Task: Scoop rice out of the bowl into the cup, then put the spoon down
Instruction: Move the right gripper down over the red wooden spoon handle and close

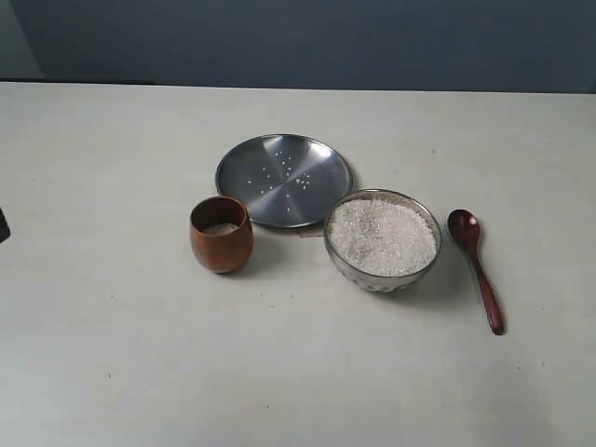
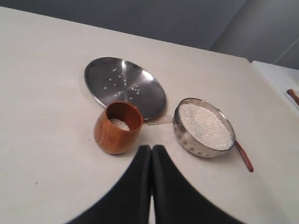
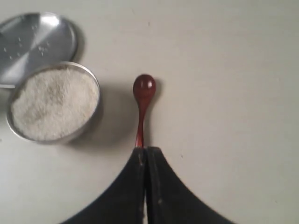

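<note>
The clear glass bowl (image 1: 342,255) stands at mid-table, heaped with white rice (image 1: 382,237). Left of it is the wooden cup (image 1: 221,235), with a little rice at its bottom (image 2: 119,124). Flat on the table to the right of the bowl lies the spoon (image 1: 475,265), head away from the front edge. Only the tip of my left gripper shows in the exterior view, at the left edge. My left gripper (image 2: 152,148) is shut and empty, hanging above the table before the cup (image 2: 117,135) and bowl (image 2: 187,137). My right gripper (image 3: 146,150) is shut too, raised over the spoon (image 3: 143,91); its fingers hide the handle's end.
A flat steel plate (image 1: 284,179) with a few stray grains lies behind the cup and bowl. A dark wall runs along the table's far edge.
</note>
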Controlling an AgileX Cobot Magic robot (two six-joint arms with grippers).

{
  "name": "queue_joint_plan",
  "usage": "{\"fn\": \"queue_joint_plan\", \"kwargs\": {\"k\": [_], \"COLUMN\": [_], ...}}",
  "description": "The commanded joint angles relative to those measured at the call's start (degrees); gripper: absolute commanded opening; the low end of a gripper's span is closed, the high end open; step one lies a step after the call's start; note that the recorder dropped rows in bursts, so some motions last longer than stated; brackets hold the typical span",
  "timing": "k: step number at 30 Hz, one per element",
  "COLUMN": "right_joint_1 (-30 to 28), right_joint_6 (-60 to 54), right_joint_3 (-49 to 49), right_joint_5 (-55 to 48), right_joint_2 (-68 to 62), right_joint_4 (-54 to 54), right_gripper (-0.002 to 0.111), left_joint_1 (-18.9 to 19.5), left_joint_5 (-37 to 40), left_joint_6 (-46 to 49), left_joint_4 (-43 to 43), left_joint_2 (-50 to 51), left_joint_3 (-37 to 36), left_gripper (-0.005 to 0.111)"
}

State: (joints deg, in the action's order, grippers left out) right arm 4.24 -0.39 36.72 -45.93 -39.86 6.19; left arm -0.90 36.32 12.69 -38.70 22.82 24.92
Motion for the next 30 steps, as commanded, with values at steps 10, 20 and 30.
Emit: {"fn": "queue_joint_plan", "kwargs": {"k": [10, 20, 30], "right_joint_1": [-0.17, -0.17, 1.73], "right_joint_6": [-5.56, -11.61, -12.03], "right_joint_3": [0.34, 2.11, 4.15], "right_joint_5": [6.39, 16.10, 17.51], "right_joint_2": [-25.21, -45.34, -52.09], "right_joint_4": [3.73, 7.39, 8.74], "right_gripper": [0.000, 0.040, 0.045], "left_joint_1": [-0.39, -0.39, -0.39], "left_joint_5": [-6.41, -11.29, -15.98], "left_joint_6": [4.50, 7.02, 7.02], "left_joint_4": [1.98, 3.91, 6.26], "left_joint_2": [14.12, 20.87, 21.55], "left_joint_3": [0.40, 0.20, 0.20], "left_gripper": [0.000, 0.000, 0.000]}}
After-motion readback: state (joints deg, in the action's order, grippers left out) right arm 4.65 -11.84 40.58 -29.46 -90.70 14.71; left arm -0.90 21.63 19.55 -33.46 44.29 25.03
